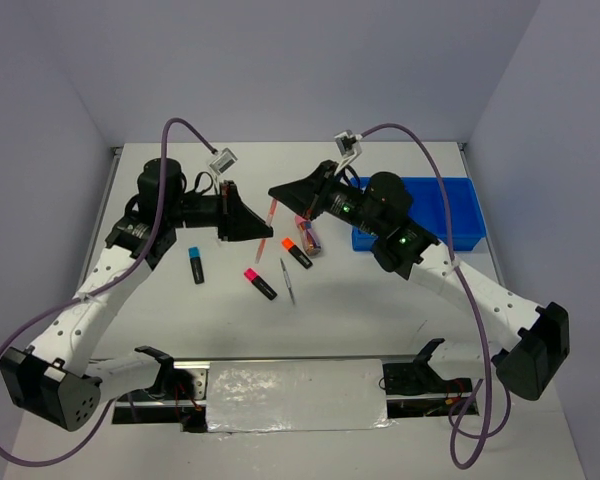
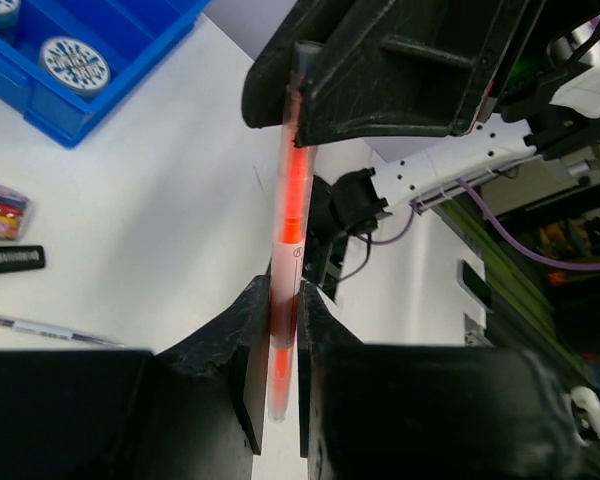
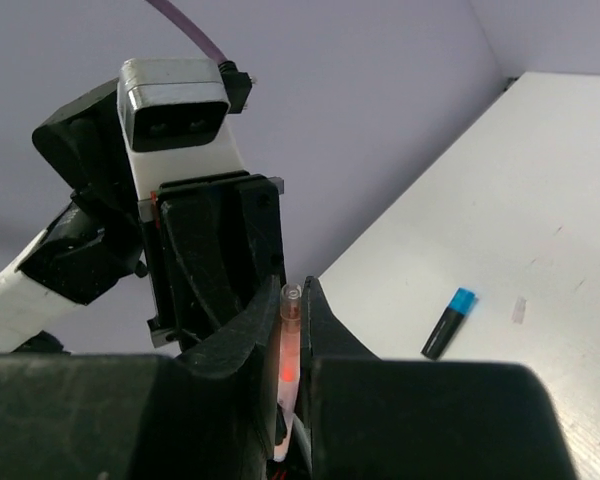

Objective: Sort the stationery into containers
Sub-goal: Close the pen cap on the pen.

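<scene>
white tabletop (image 1: 380, 310) under pale lilac walls, with the blue tray (image 1: 460, 205) at the far right, two tape rolls (image 2: 75, 62) already lying in its compartments. the thing in play is the pink pen (image 1: 271, 211), held up in the air above the middle of the table, between the two arms and well apart from the tray. it looks light, thin and stiff, with a smooth plastic barrel that could twist or slide in a loose pinch, so it is best taken across the barrel, away from the very tip. the left gripper (image 1: 269, 236) is clenched on its lower part; in the left wrist view the fingers (image 2: 250, 360) press both sides of the barrel. the right gripper (image 1: 273, 190) is clenched on the upper end, the pen's top poking just above its pads in the right wrist view. both arms reach inward over the table, forearms roughly level, fingers pointing toward each other, one above the other along the pen. this reads as a hand-over, and one side has to let go before the pen can travel. on the table below lie a blue-capped highlighter (image 1: 196, 265), a pink-capped highlighter (image 1: 260, 283), an orange-capped highlighter (image 1: 296, 251), a grey pen (image 1: 287, 280) and a pink-capped tube (image 1: 310, 236), none yet sorted.
</scene>
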`<action>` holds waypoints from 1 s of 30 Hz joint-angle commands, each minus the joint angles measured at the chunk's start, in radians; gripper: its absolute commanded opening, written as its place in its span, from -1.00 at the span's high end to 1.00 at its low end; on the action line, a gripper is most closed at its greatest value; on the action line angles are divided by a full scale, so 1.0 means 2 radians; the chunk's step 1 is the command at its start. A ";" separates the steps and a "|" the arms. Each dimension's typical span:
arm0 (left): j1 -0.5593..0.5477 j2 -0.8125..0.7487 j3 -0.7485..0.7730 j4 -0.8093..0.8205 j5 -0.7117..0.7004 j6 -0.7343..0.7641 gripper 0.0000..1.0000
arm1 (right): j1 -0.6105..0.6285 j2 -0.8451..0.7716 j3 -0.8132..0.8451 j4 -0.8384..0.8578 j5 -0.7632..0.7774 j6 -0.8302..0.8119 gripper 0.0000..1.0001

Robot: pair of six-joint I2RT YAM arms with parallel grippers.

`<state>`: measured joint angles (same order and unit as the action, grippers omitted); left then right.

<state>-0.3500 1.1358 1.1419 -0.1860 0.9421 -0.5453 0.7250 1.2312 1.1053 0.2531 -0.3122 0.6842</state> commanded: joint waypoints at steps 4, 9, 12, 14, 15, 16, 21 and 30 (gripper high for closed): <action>0.062 0.006 0.079 0.133 0.024 -0.007 1.00 | 0.067 0.002 -0.066 -0.096 -0.068 -0.033 1.00; 0.077 0.019 0.080 0.196 0.057 -0.043 1.00 | 0.108 0.022 -0.060 -0.113 -0.065 -0.042 1.00; 0.078 0.015 0.071 0.216 0.060 -0.063 1.00 | 0.108 0.029 -0.057 -0.101 -0.070 -0.035 1.00; 0.077 0.010 0.069 0.210 0.060 -0.056 1.00 | 0.109 0.039 -0.050 -0.108 -0.068 -0.035 1.00; 0.077 0.010 0.069 0.210 0.060 -0.056 1.00 | 0.113 0.044 -0.043 -0.110 -0.075 -0.036 1.00; 0.078 0.013 0.078 0.203 0.062 -0.048 1.00 | 0.116 0.049 -0.040 -0.117 -0.074 -0.036 1.00; 0.088 0.022 0.111 0.183 0.061 -0.039 1.00 | 0.140 0.069 -0.051 -0.114 -0.082 -0.033 1.00; 0.093 0.022 0.114 0.173 0.058 -0.026 1.00 | 0.159 0.068 -0.053 -0.123 -0.060 -0.038 1.00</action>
<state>-0.1848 1.1866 1.2648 -0.1581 1.2869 -0.5865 0.8982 1.2835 1.1072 0.4862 -0.0769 0.6212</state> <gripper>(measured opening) 0.239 0.130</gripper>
